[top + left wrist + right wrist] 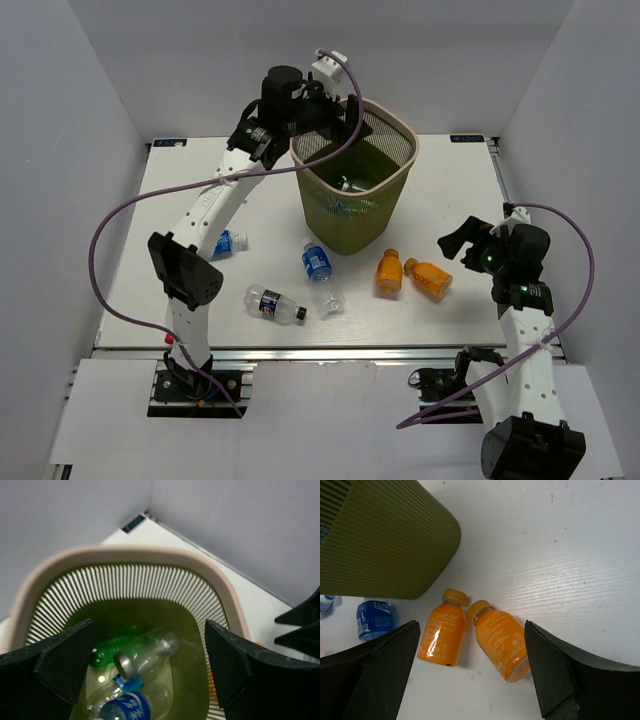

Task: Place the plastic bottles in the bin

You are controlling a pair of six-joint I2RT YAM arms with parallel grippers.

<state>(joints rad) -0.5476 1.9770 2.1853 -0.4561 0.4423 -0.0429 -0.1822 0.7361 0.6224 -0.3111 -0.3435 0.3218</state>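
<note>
The olive mesh bin [350,215] stands at the table's middle back. My left gripper [335,112] hangs open and empty over its pink rim [125,555]. Inside lie a green bottle [111,647], an unlabelled clear bottle [150,652] and a blue-labelled one [125,706]. Two orange bottles [389,272] [428,277] lie right of the bin. My right gripper [465,240] is open above them; they show in the right wrist view [442,632] [501,641] between its fingers. Blue-labelled bottles [320,275] [228,243] and a dark-labelled one [275,304] lie on the table.
The left arm arches over the table's left half, partly covering the bottle there. The bin's wall [385,545] and a blue-labelled bottle [374,620] show at the left of the right wrist view. White walls close in the table on three sides.
</note>
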